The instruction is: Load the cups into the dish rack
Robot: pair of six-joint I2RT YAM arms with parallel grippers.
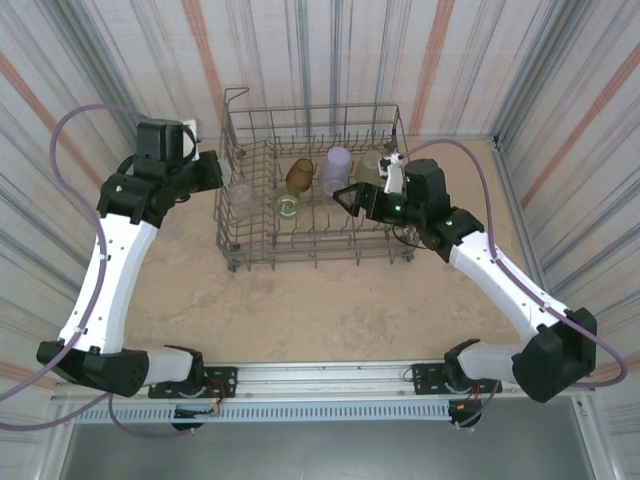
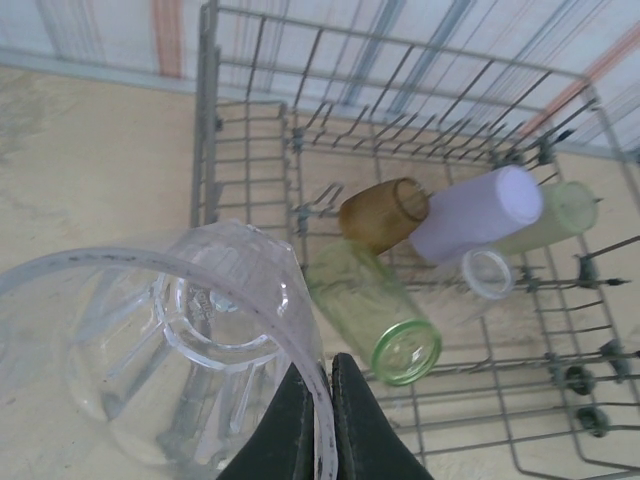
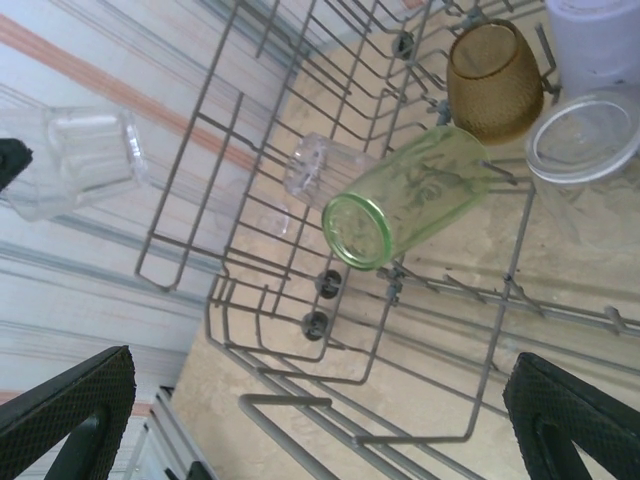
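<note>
Held clear cup (image 2: 190, 340): nearest my left wrist camera, mouth toward it, tipped on its side at the left end of the dish rack (image 2: 203, 130); over the wall or just outside it, I couldn't tell.
Left claw (image 2: 322, 400): I had it closed tight, pinching that cup's rim wall, one finger inside and one outside.
Rack: it sat on the tan table (image 1: 330, 310), far side, between my two arms.
Small clear cup (image 3: 318, 168): lay by the rack's left wall, near the green cup's rim.
Green cup (image 2: 375, 310): lay on its side on the tines inside the rack.
Amber cup (image 2: 383, 213): just behind the green one, tilted.
Lavender cup (image 2: 478, 215): beside the amber cup, base up.
Clear cup (image 2: 482, 273): in front of the lavender cup, touching it.
Pale yellow-green cup (image 2: 560, 215): right of the lavender cup, in the rack.
Right claw (image 3: 320, 400): I had it spread fully wide over the rack, gripping nothing.
</note>
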